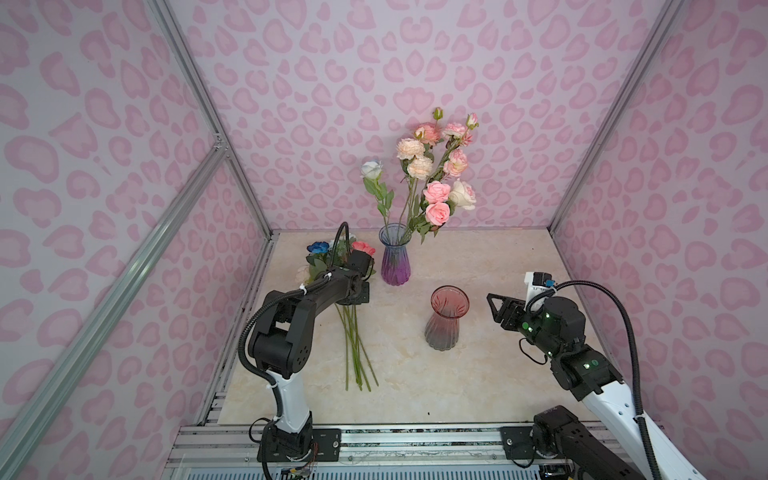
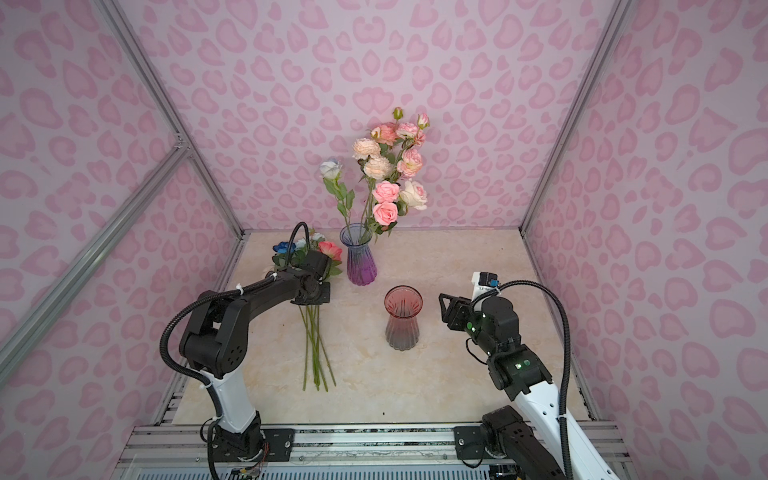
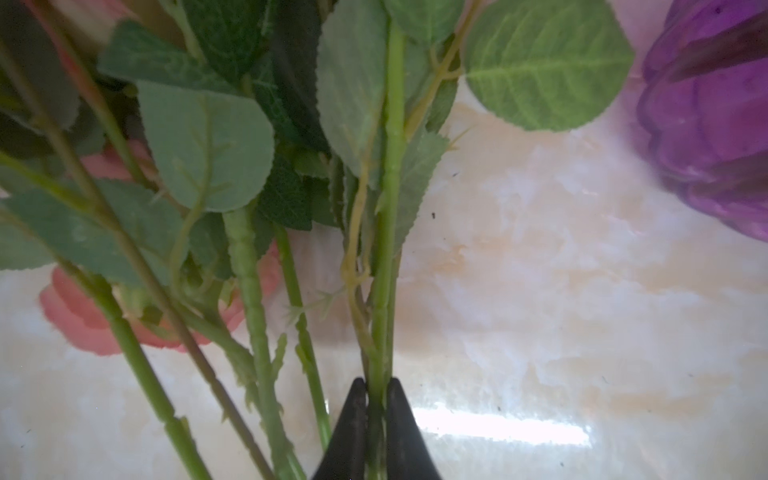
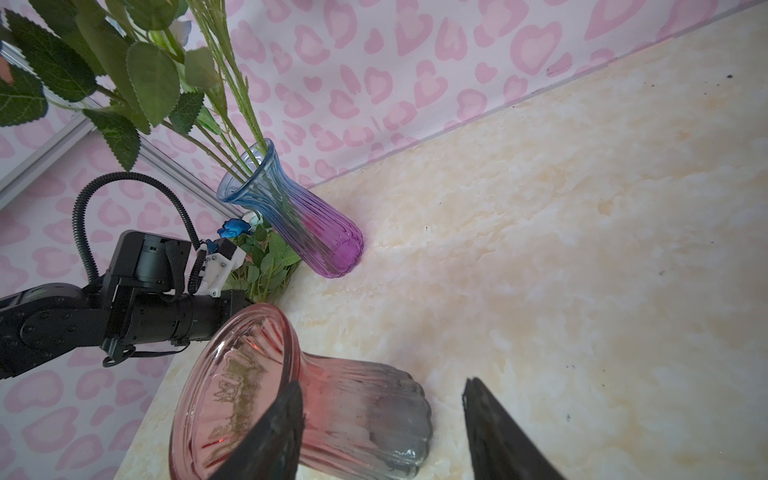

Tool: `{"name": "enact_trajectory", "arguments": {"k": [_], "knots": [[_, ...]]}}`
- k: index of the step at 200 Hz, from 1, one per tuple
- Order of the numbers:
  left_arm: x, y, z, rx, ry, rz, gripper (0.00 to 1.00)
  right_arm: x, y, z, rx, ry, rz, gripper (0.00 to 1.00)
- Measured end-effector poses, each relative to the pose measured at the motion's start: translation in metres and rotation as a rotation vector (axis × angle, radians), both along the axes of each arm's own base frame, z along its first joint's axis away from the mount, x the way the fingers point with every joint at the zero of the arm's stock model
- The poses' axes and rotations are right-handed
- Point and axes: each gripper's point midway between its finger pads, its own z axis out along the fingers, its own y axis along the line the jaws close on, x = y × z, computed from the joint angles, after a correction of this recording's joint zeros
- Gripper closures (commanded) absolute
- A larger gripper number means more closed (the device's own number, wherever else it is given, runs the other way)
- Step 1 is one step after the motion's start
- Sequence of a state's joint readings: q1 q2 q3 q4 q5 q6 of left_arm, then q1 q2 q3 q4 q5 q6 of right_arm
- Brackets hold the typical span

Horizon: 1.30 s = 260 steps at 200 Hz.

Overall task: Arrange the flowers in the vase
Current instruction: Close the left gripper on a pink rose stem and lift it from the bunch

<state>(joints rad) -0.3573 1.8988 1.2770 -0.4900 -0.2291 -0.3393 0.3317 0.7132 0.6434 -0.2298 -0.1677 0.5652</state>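
Though slender, knobbly stem (image 3: 392, 124) (serrated leaves (image 3: 544, 70))

Loose flowers (image 1: 363, 248) partly behind left arm (image 1: 316, 291)

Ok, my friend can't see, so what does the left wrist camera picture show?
The left pincer is shut on one green flower stem. More loose stems and leaves crowd beside it, over a pink bloom lying on the pale marble table. A purple glass vase stands close by.

Flowers (image 1: 436, 192) pink, peach and cream, green-stemmed; blue-purple vase (image 1: 395, 259); pink-grey vase (image 1: 445, 322); cream marbled desk (image 1: 498, 374); lilac walls (image 1: 291, 62), pink hearts.
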Motion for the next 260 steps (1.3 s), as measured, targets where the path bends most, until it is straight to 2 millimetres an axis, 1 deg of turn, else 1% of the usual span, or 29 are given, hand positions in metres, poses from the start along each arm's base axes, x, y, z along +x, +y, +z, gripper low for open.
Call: {"name": "enact_trajectory", "arguments": {"k": [27, 66, 80, 107, 135, 165, 198, 212, 222, 240, 248, 260], "knots": [[0.000, 0.001, -0.001, 0.005, -0.004, 0.003, 0.96, 0.001, 0.000, -0.003, -0.004, 0.008, -0.002, 0.38], [-0.001, 0.002, 0.002, 0.000, -0.013, 0.003, 0.96, 0.002, 0.000, -0.004, -0.006, 0.015, -0.002, 0.38], [0.000, 0.000, 0.013, -0.016, -0.036, 0.000, 0.96, 0.002, 0.000, -0.004, -0.005, 0.015, -0.002, 0.38], [0.002, -0.005, 0.046, -0.067, -0.105, -0.009, 0.92, 0.001, 0.001, -0.004, 0.001, 0.016, 0.002, 0.38], [0.002, -0.008, 0.074, -0.103, -0.166, -0.013, 0.93, 0.001, 0.002, -0.003, 0.016, 0.019, 0.002, 0.38], [-0.004, -0.006, 0.094, -0.123, -0.209, -0.010, 0.92, 0.001, 0.003, -0.002, 0.020, 0.015, 0.009, 0.38], [-0.014, -0.003, 0.107, -0.145, -0.235, -0.005, 0.91, 0.001, 0.006, 0.002, 0.034, 0.014, 0.021, 0.38], [-0.024, -0.001, 0.107, -0.154, -0.234, 0.002, 0.87, 0.000, 0.008, 0.005, 0.037, 0.008, 0.027, 0.38], [-0.032, -0.001, 0.101, -0.169, -0.216, -0.001, 0.86, 0.000, 0.008, 0.008, 0.040, 0.001, 0.030, 0.38], [-0.043, 0.002, 0.082, -0.168, -0.172, 0.012, 0.84, -0.001, 0.008, 0.010, 0.041, -0.005, 0.030, 0.38], [-0.050, 0.002, 0.071, -0.171, -0.142, 0.013, 0.80, -0.001, 0.008, 0.010, 0.041, -0.004, 0.030, 0.38], [-0.056, 0.004, 0.059, -0.165, -0.112, 0.023, 0.77, -0.001, 0.009, 0.010, 0.040, -0.002, 0.032, 0.38]]}}
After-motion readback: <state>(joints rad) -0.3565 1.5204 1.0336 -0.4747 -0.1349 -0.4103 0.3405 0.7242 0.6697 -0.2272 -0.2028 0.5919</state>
